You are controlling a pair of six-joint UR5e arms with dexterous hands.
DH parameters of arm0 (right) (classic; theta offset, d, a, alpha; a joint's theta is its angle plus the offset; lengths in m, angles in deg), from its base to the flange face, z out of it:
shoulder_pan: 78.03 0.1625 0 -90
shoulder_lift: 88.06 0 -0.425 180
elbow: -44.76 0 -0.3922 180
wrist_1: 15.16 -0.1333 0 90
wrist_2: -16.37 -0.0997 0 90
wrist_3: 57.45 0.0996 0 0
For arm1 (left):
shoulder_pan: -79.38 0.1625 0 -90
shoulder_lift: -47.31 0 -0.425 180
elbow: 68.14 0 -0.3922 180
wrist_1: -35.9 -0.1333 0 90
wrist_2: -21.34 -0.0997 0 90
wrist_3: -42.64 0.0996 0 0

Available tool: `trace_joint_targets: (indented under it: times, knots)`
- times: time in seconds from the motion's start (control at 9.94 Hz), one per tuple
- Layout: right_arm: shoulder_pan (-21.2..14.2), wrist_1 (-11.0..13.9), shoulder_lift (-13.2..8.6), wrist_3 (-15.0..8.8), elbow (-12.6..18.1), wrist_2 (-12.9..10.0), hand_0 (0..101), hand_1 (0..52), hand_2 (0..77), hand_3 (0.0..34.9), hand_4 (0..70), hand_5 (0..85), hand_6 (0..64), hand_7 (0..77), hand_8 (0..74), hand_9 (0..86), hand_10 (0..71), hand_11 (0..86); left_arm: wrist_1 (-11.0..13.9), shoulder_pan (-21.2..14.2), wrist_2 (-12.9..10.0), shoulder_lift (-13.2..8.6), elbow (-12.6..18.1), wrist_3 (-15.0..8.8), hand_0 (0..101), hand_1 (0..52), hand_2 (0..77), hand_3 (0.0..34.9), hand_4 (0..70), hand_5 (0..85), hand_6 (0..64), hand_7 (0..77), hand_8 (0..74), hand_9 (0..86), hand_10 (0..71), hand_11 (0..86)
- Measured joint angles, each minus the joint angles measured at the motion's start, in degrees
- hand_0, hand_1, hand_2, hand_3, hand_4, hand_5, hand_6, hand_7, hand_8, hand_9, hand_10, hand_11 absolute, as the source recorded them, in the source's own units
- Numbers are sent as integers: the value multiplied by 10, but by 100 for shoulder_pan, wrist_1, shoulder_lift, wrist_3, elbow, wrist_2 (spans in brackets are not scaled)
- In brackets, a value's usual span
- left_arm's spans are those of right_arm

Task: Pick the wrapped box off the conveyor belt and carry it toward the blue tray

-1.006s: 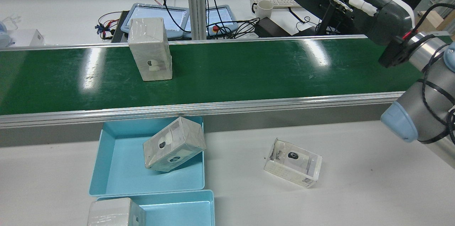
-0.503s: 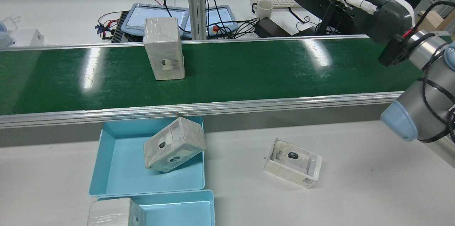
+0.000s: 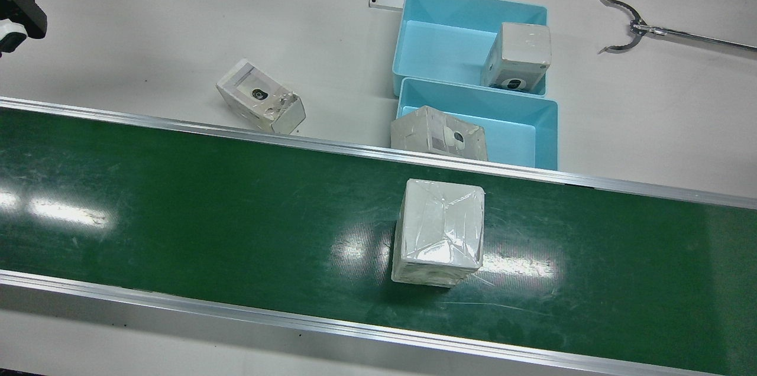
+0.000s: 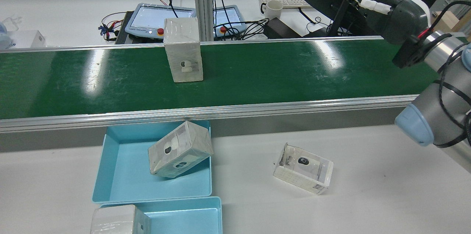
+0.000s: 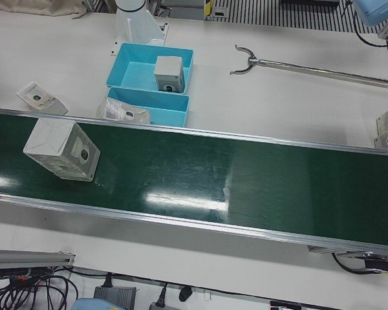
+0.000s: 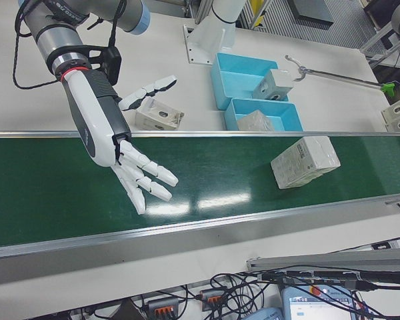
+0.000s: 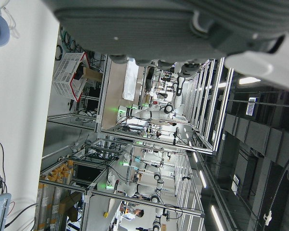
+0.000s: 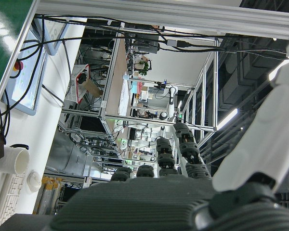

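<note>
A white wrapped box (image 3: 439,232) sits on a glossy dark green conveyor belt (image 3: 207,210), near light blue trays (image 3: 470,15).

My right hand (image 6: 135,170) hangs in the air at the end of my right arm (image 6: 67,30), fingers (image 6: 150,180) spread apart and stretched out straight, holding nothing. In the right-front view the palm slopes down from the wrist, with the thumb (image 6: 147,90) splayed off toward the far side. From the rear view the same right hand (image 4: 382,4) sits high at the right, fingers pointing left, the forearm bending back down to the elbow joint (image 4: 423,123). My left hand (image 7: 183,29) shows only as a dark underside in its own camera; I cannot tell its pose.
</note>
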Motion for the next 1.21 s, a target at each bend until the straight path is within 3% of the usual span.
trace_joint_targets:
  times: [0.1, 0.3, 0.91, 1.01, 1.11, 1.21]
  knots:
    - [0, 2, -8, -2, -8, -1, 370, 33, 98, 0, 251, 65, 5, 93, 5, 16, 16, 33, 0, 0, 0, 0, 0, 0, 0, 0, 11, 0, 0, 5, 0, 5, 5, 0, 0, 0]
    - [-4, 6, -15, -6, -17, 0, 370, 60, 98, 0, 251, 65, 5, 104, 5, 16, 27, 33, 0, 0, 0, 0, 0, 0, 0, 0, 11, 0, 0, 5, 0, 5, 5, 0, 0, 0]
    - [-13, 36, -23, -47, 49, 5, 367, 60, 98, 0, 256, 98, 16, 114, 5, 11, 27, 33, 0, 0, 0, 0, 0, 0, 0, 0, 5, 0, 0, 5, 0, 5, 5, 5, 0, 0]
    - [-25, 37, -28, -94, 62, 5, 384, 82, 109, 10, 218, 38, 0, 87, 5, 16, 27, 38, 0, 0, 0, 0, 0, 0, 0, 0, 5, 0, 0, 5, 0, 5, 5, 5, 0, 0]
    - [-42, 33, -37, -214, 63, 2, 384, 82, 109, 10, 218, 38, 0, 87, 5, 16, 27, 38, 0, 0, 0, 0, 0, 0, 0, 0, 11, 0, 0, 5, 0, 5, 5, 5, 5, 0]
    - [-62, 32, -84, -350, 49, -1, 395, 82, 114, 48, 164, 11, 0, 87, 5, 11, 27, 44, 0, 0, 0, 0, 0, 0, 0, 0, 5, 0, 0, 5, 0, 5, 0, 5, 5, 0]
